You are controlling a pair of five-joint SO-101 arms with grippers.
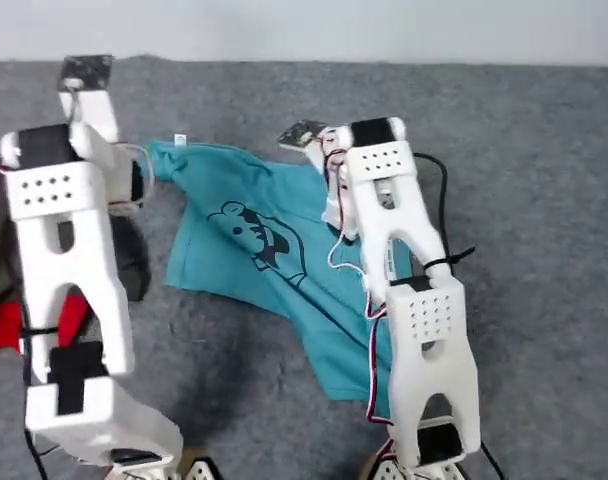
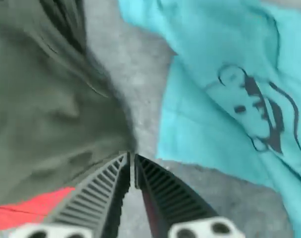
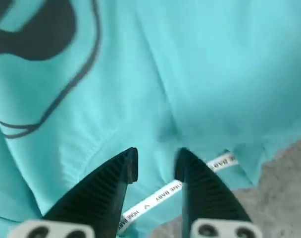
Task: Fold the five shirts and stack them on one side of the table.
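The right arm's jaws stand apart and grip nothing. Their tips sit low over the teal shirt (image 3: 205, 74), on either side of a shallow crease. A white label strip (image 3: 222, 161) runs across the cloth beneath them. Just past that strip the shirt's edge gives way to the grey desk (image 1: 544, 200).

The left arm's jaws are drawn almost together, with only a sliver between the tips and nothing held. They hang over a narrow grey strip of desk between the teal shirt's edge and an olive-grey garment (image 2: 41, 114). A red cloth (image 2: 26, 210) lies against that garment on its side nearest the robot.

The wrist views show these close edges. The high view shows the whole layout: the teal shirt lies spread out, its dark cartoon print (image 1: 264, 240) facing up, and a small white tag (image 1: 180, 140) sits at the end nearest the left arm (image 1: 64, 230). The right arm (image 1: 404, 230) reaches over the shirt's opposite side. The desk surface looks like grey carpet, and a pale wall (image 1: 384, 30) runs behind its far edge. A broad stretch of grey lies beyond the right arm, on the side away from the shirt, and a narrower band lies between the shirt and the wall.
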